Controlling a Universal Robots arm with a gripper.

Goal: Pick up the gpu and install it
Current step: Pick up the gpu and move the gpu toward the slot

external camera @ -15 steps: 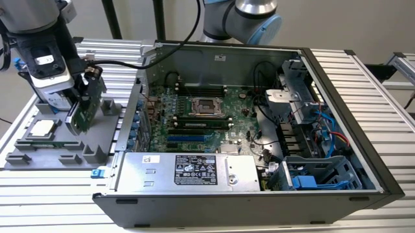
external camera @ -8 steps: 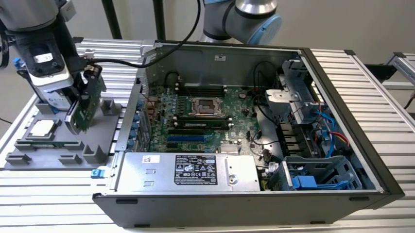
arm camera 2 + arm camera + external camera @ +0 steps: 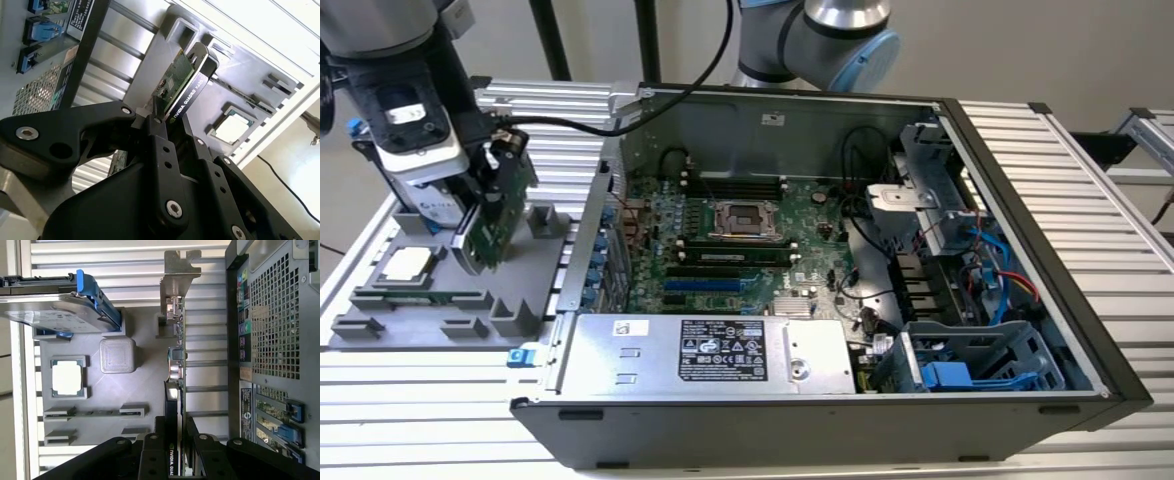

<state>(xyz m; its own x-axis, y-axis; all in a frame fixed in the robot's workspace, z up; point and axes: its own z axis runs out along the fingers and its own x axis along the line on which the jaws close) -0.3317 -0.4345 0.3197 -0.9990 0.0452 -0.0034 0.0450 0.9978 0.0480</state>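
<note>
table [image 3: 1067, 160]: ribbed aluminium slats, pale wall behind
pc case [image 3: 1014, 330]: lies open on its side mid-table; motherboard [image 3: 790, 285] faces up, silver power supply [image 3: 707, 350] along the near edge
tray [image 3: 400, 335]: grey parts fixture on the table, just beside the case on the exterior view's left
gripper [image 3: 478, 188]: over the tray, outside the case; black fingers [image 3: 165, 150] clamped onto the two faces of the gpu, nearly closed with just the card between them
gripper, wrist views: same clamp seen in the second wrist view [image 3: 172, 125] and the first wrist view [image 3: 175, 427]
gpu [image 3: 491, 232]: held in the gripper, on edge and tilted, green board face visible in the exterior view, low end held clear above the tray
gpu detail: black shroud edge plus green board [image 3: 187, 82]; edge-on in the first wrist view [image 3: 176, 370]
bracket [image 3: 179, 275]: silver, on the gpu end farthest from the gripper
cpu chip [image 3: 407, 263]: flat in a tray pocket, apart from the gpu
hard drive [image 3: 50, 312]: silver, blue rails, on the tray, a little apart from the gpu
</note>
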